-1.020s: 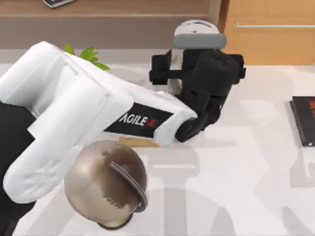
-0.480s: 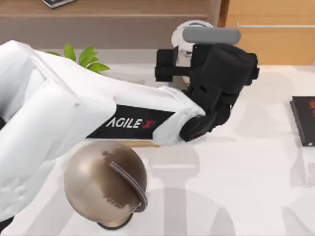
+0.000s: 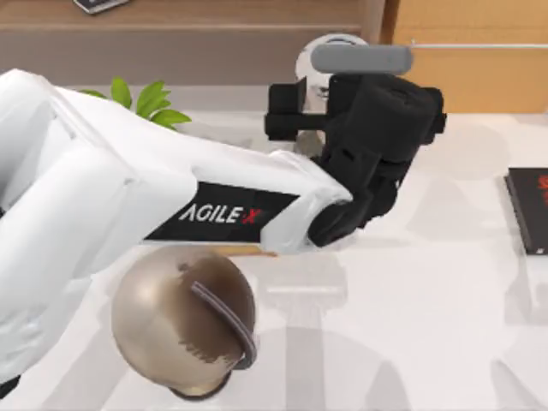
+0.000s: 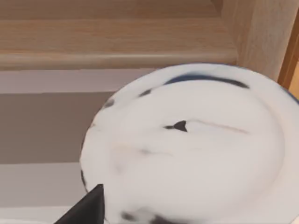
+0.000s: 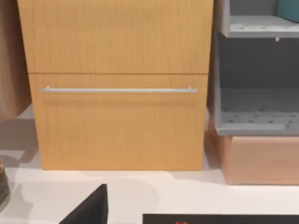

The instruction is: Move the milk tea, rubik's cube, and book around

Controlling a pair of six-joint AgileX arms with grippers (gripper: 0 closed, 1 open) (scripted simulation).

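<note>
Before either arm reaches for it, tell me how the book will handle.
The book lies flat on the table, so a push would probably slide it, not tip it. Its black cover looks smooth, perhaps slippery. Lying flat, it shows only thin edges, so pinching it may be awkward.

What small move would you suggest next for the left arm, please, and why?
Probably ease the left hand down around the white-lidded milk tea cup. Its black wrist sits right above the cup at the table's back edge, and the left wrist view has the lid very close.

milk tea [image 3: 330, 53] mostly behind left arm; book [image 3: 528, 210] cropped at right edge
</note>
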